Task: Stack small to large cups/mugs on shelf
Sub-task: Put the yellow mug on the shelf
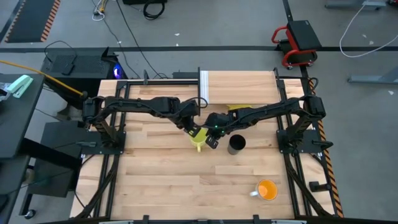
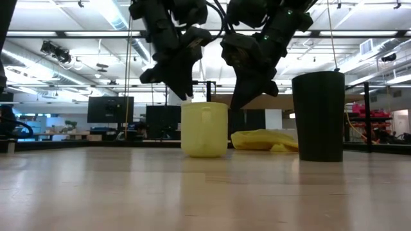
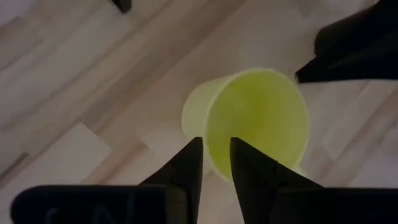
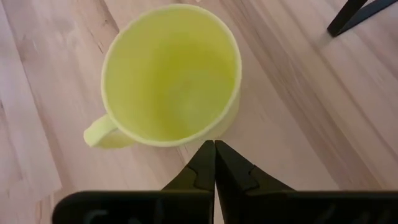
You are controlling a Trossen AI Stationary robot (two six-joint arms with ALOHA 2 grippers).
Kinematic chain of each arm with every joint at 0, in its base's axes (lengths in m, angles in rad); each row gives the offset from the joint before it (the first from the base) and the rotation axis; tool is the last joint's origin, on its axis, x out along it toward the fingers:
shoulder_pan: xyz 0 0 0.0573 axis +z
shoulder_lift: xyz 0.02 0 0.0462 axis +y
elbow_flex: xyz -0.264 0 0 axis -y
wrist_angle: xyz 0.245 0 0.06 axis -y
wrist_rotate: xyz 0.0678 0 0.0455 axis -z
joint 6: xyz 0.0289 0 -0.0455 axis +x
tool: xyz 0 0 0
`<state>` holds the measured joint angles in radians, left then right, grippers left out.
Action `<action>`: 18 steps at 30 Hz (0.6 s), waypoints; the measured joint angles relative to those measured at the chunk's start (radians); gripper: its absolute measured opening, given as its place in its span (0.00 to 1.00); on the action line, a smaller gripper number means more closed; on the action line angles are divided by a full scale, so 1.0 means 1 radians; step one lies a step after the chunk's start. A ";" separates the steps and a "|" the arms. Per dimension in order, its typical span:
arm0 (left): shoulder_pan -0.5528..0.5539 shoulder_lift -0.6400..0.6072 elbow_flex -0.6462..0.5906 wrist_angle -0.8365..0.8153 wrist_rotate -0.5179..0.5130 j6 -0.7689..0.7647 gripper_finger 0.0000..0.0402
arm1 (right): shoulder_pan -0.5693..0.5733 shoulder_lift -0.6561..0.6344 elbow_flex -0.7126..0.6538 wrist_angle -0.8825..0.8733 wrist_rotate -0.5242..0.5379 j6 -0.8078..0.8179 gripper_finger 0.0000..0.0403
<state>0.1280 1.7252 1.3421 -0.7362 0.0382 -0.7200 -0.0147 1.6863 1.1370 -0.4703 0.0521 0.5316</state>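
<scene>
The small yellow mug [image 2: 204, 129] stands upright on its base on the table, mid-table in the high view [image 1: 198, 145]; its handle [image 4: 99, 132] points toward the near edge. My left gripper [image 3: 216, 160] hangs just above the mug's rim, pointing down, open by a narrow gap that straddles the wall. My right gripper [image 4: 214, 148] is shut, its tips beside the rim on the mug's right. The black cup [image 1: 236, 144] stands to the right and the orange mug [image 1: 267, 190] near the near edge. The shelf [image 1: 239, 87] lies at the far edge. My right gripper points down with its shut fingertips [image 2: 235, 102] close beside the yellow mug's rim [image 4: 217, 127], on the mug's right. I cannot tell whether they touch it. The mug stands flat on the table.
A flat yellow lump [image 2: 263, 140] lies behind the mug and the black cup [image 2: 319, 115], in front of the shelf. Both arms crowd the middle of the table. Bare planks [image 1: 161, 180] show toward the near left.
</scene>
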 joint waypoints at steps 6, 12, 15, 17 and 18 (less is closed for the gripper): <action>0.000 0.000 0.030 -0.063 0.001 0.002 0.22 | 0.000 0.000 0.000 -0.046 0.000 0.005 0.03; -0.001 0.000 0.065 -0.043 0.009 0.076 0.19 | 0.002 -0.002 0.000 -0.057 -0.034 0.027 0.04; -0.009 0.000 0.066 -0.036 0.014 0.078 0.19 | 0.014 -0.025 0.000 -0.066 -0.038 0.028 0.04; -0.014 0.000 0.066 -0.016 0.016 0.077 0.19 | 0.023 -0.051 0.000 -0.079 -0.037 0.029 0.03; -0.014 0.000 0.066 -0.006 0.016 0.077 0.19 | 0.027 -0.067 0.000 -0.082 -0.031 0.029 0.03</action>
<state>0.1135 1.7256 1.4082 -0.7422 0.0544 -0.6426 0.0119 1.6189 1.1366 -0.5525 0.0213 0.5602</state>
